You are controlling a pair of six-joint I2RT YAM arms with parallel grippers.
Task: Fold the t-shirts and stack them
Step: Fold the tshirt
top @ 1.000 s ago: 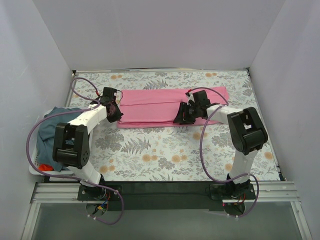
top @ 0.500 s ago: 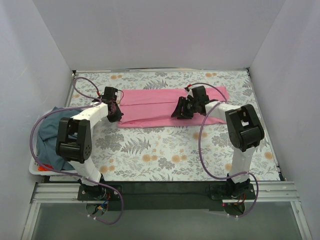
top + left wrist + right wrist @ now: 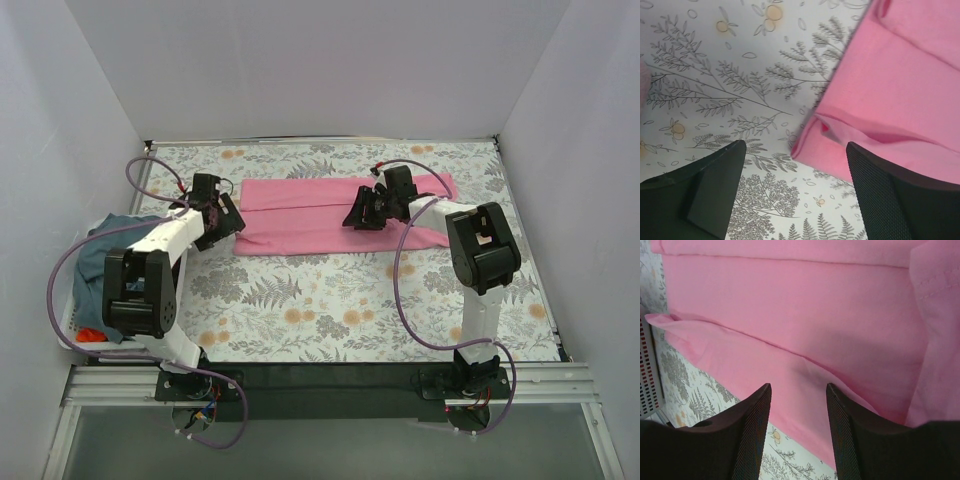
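A bright pink t-shirt (image 3: 320,215) lies folded into a long strip across the back of the table. My left gripper (image 3: 228,222) is open just off the strip's left end. In the left wrist view its fingers (image 3: 715,185) straddle bare tablecloth, with the pink shirt's (image 3: 890,100) corner a little ahead of them. My right gripper (image 3: 360,214) hovers open over the strip's middle right part. In the right wrist view the pink shirt (image 3: 790,315) lies flat under the gripper (image 3: 797,415), and nothing is pinched. A blue-grey t-shirt (image 3: 105,255) and a red one (image 3: 90,335) lie in the basket.
A white laundry basket (image 3: 66,325) sits at the table's left edge, beside the left arm. The floral tablecloth (image 3: 330,300) covers the table, with white walls on three sides. Purple cables loop from both arms.
My left gripper has opened, let go of the pink shirt's left end and drawn back to the left. The right gripper moved a little towards the back over the shirt.
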